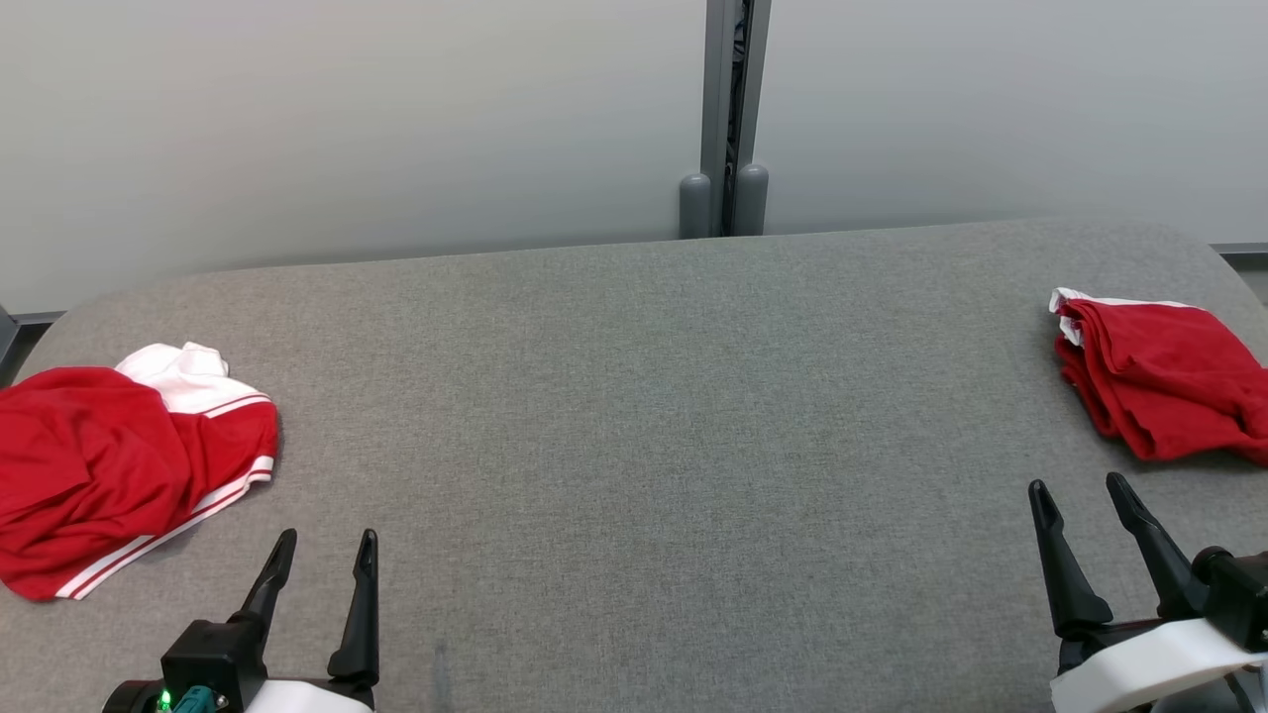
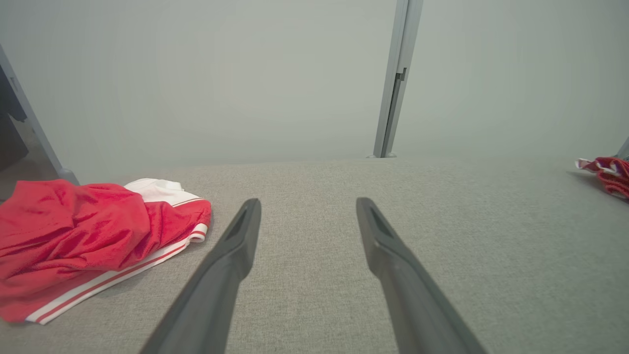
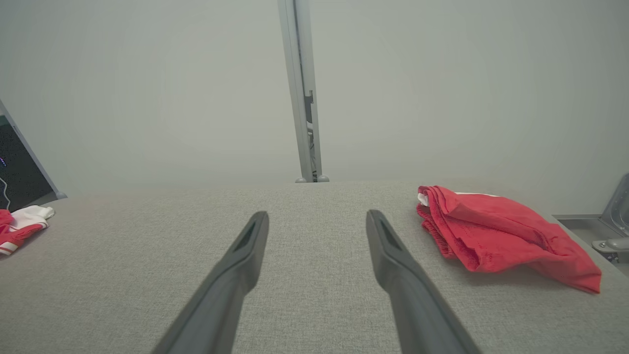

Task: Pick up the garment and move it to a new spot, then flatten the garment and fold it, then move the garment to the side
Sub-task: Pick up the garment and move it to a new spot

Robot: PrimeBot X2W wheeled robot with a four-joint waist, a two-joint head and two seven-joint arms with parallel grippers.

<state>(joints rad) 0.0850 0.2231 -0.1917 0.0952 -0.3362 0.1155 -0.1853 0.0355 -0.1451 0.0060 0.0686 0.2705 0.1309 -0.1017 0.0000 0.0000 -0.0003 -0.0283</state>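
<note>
A crumpled red garment with white trim (image 1: 109,465) lies at the left end of the grey table, also in the left wrist view (image 2: 83,236) and at the far left of the right wrist view (image 3: 19,223). A folded red garment (image 1: 1154,381) rests at the right end, close in the right wrist view (image 3: 496,233) and far right in the left wrist view (image 2: 607,174). My left gripper (image 1: 327,545) (image 2: 307,204) is open just right of the crumpled garment, holding nothing. My right gripper (image 1: 1080,490) (image 3: 317,216) is open below the folded one, holding nothing.
The grey fabric-covered table (image 1: 654,416) has rounded far corners and wide bare room in its middle. Behind it stands a pale wall with a grey vertical post (image 1: 728,119). A metal fitting (image 3: 614,226) sits beyond the table's right end.
</note>
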